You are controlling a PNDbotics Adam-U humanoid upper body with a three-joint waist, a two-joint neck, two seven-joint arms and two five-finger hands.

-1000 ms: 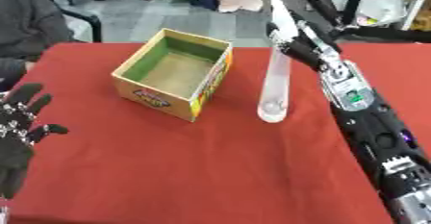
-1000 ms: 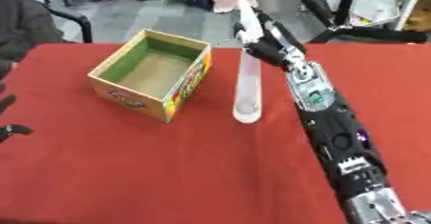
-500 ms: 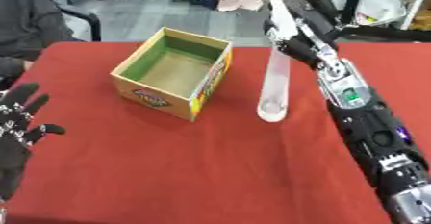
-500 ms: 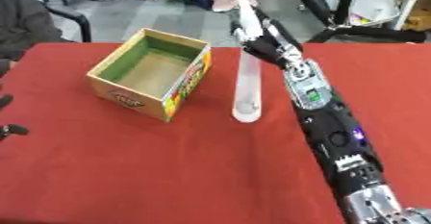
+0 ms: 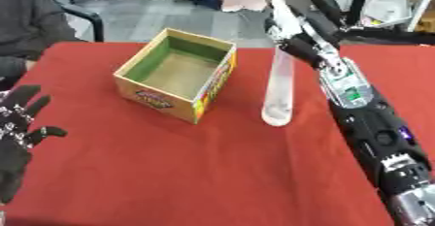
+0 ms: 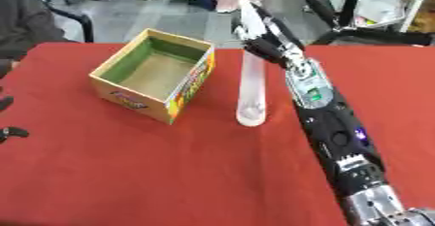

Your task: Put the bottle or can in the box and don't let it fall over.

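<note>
The tall clear plastic bottle (image 5: 278, 89) is standing upright on the red tablecloth (image 5: 170, 171), just beside the open cardboard box (image 5: 178, 74) on the box's right; it is looking empty or nearly so, and so is likely to be light, top-heavy on its narrow base, smooth-walled and easy to dent or tip. The right hand (image 5: 293, 28) is reaching in from the upper right and meeting the bottle at its top, with the fingers lying mostly straight and raised over the neck rather than curling round it; whether the thumb is pressing the far side cannot be told. A hold lower down, about the middle of the body, would probably be steadying it better than one at the neck. The left hand (image 5: 19, 123) is resting open at the lower left, fingers up, holding nothing. The box is sitting askew, its near wall printed with a coloured label, its inside bare; that right-hand wall is standing between the bottle and the box floor, so the bottle is needing to be lifted clear over the rim.
</note>
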